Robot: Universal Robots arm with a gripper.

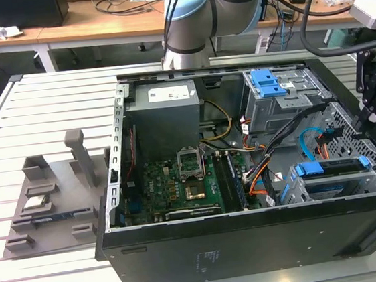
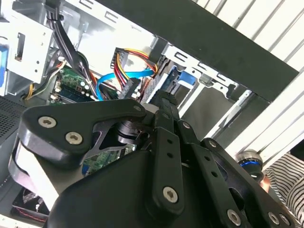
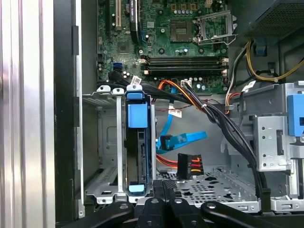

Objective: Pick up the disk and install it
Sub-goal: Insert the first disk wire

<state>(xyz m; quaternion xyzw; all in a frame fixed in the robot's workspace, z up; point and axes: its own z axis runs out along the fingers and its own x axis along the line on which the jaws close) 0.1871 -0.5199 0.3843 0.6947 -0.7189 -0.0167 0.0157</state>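
Observation:
The disk (image 3: 137,147) stands edge-on in the grey drive cage (image 3: 107,142) at the case's corner, its blue bracket tab (image 3: 137,116) facing out. In the exterior view the disk (image 1: 327,168) sits in the cage at that view's lower right. My gripper (image 1: 372,119) hangs just above the case's edge at the exterior view's right, a short way from the cage. Its fingers are shut with nothing between them, as the first wrist view (image 3: 164,192) and the second wrist view (image 2: 164,102) both show.
A loose blue data cable (image 3: 183,138) and a black power plug (image 3: 189,166) lie beside the cage. Black cable bundles (image 1: 308,135) cross the case. The power supply box (image 1: 166,113), motherboard (image 1: 179,182) and a blue-latched upper cage (image 1: 273,85) sit inside. A grey fixture (image 1: 46,196) stands on the table.

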